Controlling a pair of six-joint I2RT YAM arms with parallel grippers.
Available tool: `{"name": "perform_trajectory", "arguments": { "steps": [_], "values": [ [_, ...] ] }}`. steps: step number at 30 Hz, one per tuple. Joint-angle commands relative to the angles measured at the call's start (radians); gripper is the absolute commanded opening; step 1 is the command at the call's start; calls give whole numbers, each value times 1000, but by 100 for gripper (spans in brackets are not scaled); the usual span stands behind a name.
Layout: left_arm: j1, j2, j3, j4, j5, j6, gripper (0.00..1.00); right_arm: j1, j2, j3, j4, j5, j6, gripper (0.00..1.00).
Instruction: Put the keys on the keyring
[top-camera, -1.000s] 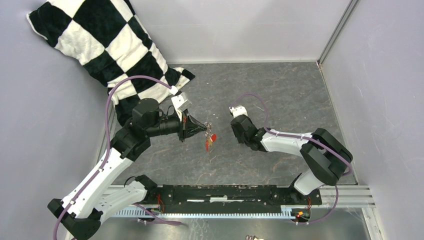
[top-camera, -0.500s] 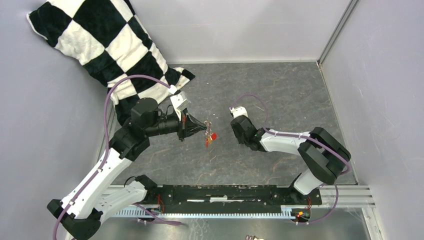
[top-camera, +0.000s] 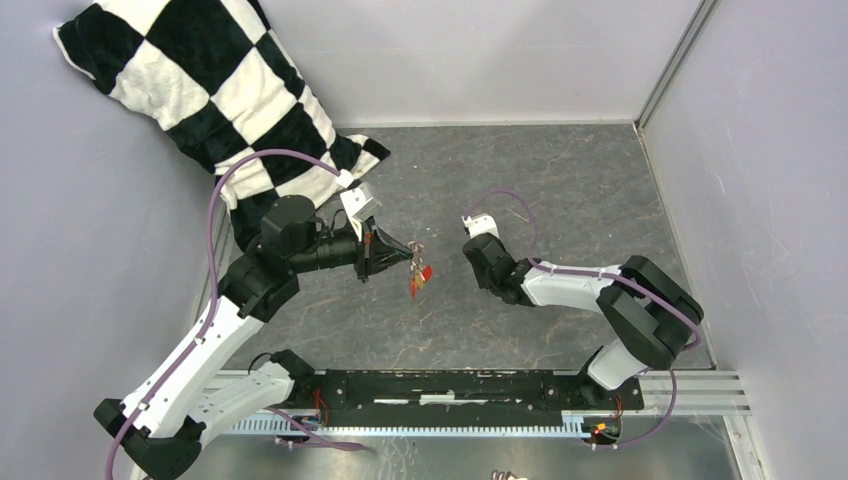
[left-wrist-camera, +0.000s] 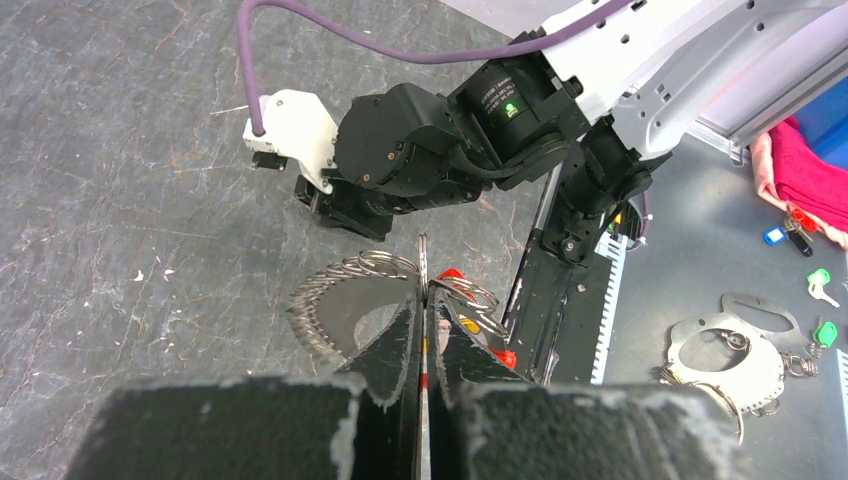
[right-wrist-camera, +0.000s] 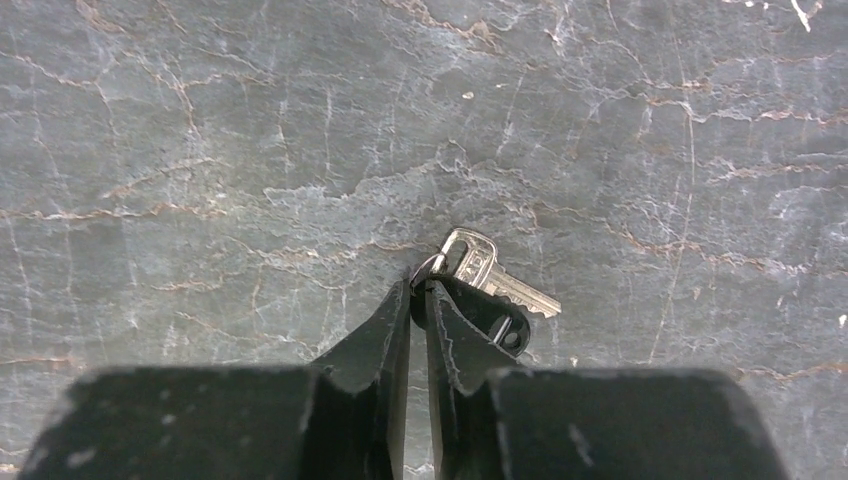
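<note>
1. Grey, stone-veined table (top-camera: 580, 180), walled at the back and on both sides by plain pale panels.
2. Black-and-white checked cloth (top-camera: 190, 90), draped down the back-left corner onto the table. Its lower edge lies just behind the left arm's wrist, well apart from the work area.
3. Black mounting rail (top-camera: 450, 385) along the near edge, carrying both arm bases. A metal shelf (left-wrist-camera: 690, 250) lies beyond it.
4. Left arm (top-camera: 230, 320) reaches in towards mid-table with a purple cable (top-camera: 225, 190) looped above it. Right arm (top-camera: 590, 285) reaches in from the opposite side, and its wrist stands directly across from the left gripper with a short gap between them.
5. Left gripper (left-wrist-camera: 423, 290): jaws clamped together on the keyring (left-wrist-camera: 423, 250), whose thin wire stands up from between the tips. Silvery coils fan out on either side. The ring is held clear of the table, near its middle.
6. Right gripper (right-wrist-camera: 419, 290): pointed down at the table, jaws drawn nearly together, tips at the head end of a silvery key (right-wrist-camera: 497, 277) that has a dark piece beside it. Whether the key is actually pinched cannot be told.
7. Keys (top-camera: 421, 279), red-headed, with a yellowish one lower down, hang beneath the keyring in the top view.
8. On the shelf, seen from the left wrist: a red cloth (left-wrist-camera: 800, 175), loose blue-headed (left-wrist-camera: 775, 235) and green-headed (left-wrist-camera: 818, 283) keys, and a pair of metal handcuffs (left-wrist-camera: 730, 350).
</note>
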Motion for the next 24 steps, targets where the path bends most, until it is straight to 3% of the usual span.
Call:
{"name": "perform_trajectory", "arguments": {
  "steps": [1,4,11,14,18,24],
  "values": [
    [-2,-3,49,33,11,13,2,4,-54,-35,2,35,10,12],
    [-2,-1,50,35,11,10,2,4,-93,-58,-5,37,13,1],
    [-2,2,49,33,14,12,2,-2,-213,-103,0,-32,-11,0],
    [-2,3,42,24,13,28,2,-13,-286,-103,6,-161,-75,0],
    [-2,7,20,-1,23,48,2,-31,-419,-96,44,-470,-185,0],
    [-2,-3,-14,28,108,-3,2,-35,-596,-27,-41,-817,-329,0]
  ]
}}
